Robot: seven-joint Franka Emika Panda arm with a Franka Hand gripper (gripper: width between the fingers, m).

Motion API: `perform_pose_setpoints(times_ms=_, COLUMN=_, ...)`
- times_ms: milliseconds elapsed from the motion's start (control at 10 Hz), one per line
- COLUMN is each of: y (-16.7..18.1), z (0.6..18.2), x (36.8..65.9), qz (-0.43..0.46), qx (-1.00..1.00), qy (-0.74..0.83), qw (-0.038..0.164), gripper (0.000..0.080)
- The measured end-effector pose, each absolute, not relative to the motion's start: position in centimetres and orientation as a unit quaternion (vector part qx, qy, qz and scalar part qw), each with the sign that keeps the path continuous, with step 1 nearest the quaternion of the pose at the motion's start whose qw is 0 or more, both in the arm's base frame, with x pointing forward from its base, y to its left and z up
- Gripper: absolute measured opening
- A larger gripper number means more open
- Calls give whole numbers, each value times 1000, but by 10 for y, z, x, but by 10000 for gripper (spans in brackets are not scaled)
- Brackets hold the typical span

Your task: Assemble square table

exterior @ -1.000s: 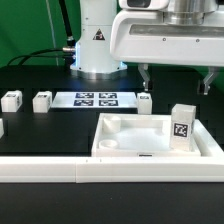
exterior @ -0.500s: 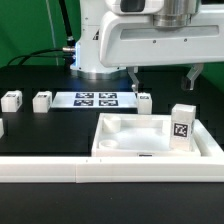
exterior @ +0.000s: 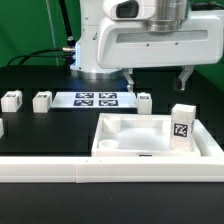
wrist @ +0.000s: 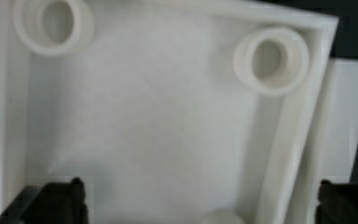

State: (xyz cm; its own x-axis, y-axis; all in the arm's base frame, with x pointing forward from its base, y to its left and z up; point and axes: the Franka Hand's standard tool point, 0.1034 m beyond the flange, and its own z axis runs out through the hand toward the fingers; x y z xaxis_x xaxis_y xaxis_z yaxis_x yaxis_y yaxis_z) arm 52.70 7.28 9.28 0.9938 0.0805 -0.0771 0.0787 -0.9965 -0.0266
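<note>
The square table slab (exterior: 140,136) is white with a raised rim and lies at the front right. One white tagged leg (exterior: 182,124) stands upright on its right side. Three more legs stand on the black table: two at the exterior view's left (exterior: 11,100) (exterior: 42,101) and one behind the slab (exterior: 145,102). My gripper (exterior: 156,78) is open and empty, hanging above the slab's front part. In the wrist view the gripper (wrist: 202,205) looks down on the slab (wrist: 140,130) and two round corner sockets (wrist: 274,58) (wrist: 51,25).
The marker board (exterior: 95,99) lies flat behind the slab, between the legs. A long white rail fence (exterior: 60,172) runs along the front edge. Another white block (exterior: 1,128) shows at the left border. The robot base (exterior: 98,55) stands at the back.
My gripper has moved toward the exterior view's left, staying open above the slab. The parts on the table have not moved.
</note>
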Motion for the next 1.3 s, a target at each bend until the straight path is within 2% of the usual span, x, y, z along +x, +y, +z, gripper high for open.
perform_pose_setpoints(times_ms=300, y=77, z=81, x=484, qz=46, qx=-998, qy=-35, qw=11, gripper=649)
perform_pose_setpoints(times_ms=700, y=77, z=76, x=461, qz=56, qx=-998, qy=-38, qw=10, gripper=649)
perform_pose_setpoints(times_ms=1300, y=92, z=48, x=402, qz=62, qx=-997, qy=-52, qw=5, gripper=649)
